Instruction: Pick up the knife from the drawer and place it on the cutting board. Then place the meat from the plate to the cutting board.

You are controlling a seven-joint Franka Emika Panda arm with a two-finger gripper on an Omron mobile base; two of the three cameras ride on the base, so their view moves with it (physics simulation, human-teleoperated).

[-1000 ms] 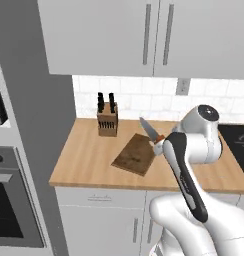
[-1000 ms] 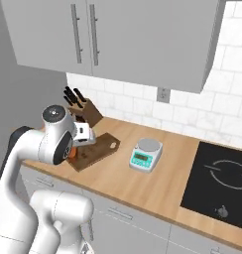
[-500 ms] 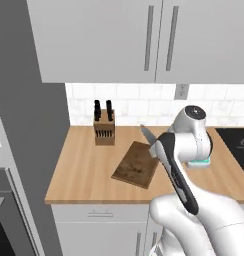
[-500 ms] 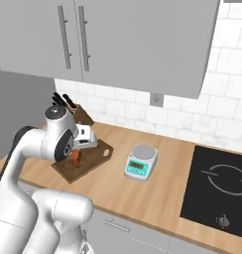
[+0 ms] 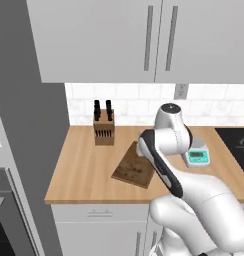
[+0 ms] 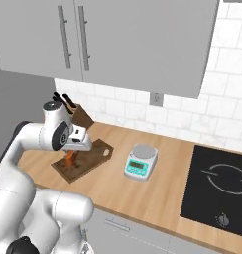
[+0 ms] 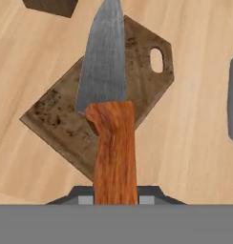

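Observation:
My gripper [image 7: 114, 197] is shut on the orange-brown handle of the knife [image 7: 111, 143]. The grey blade points away from the hand over the brown cutting board [image 7: 146, 93]. In the right base view the gripper [image 6: 73, 152] hangs just above the cutting board [image 6: 94, 156], and the knife [image 6: 69, 159] reaches down toward it; I cannot tell if it touches. From the left base view the cutting board [image 5: 131, 168] lies at an angle on the counter, partly behind my arm. The drawer, the plate and the meat are out of view.
A wooden knife block [image 5: 104, 130] with black handles stands by the back wall, close behind the board. A small teal and white scale [image 6: 141, 161] sits right of the board. A black cooktop [image 6: 217, 184] lies at the far right. Wall cabinets hang overhead.
The base has driven, so both base views have shifted. The hand has tipped down with the knife, whose blade no longer sticks up beside the arm.

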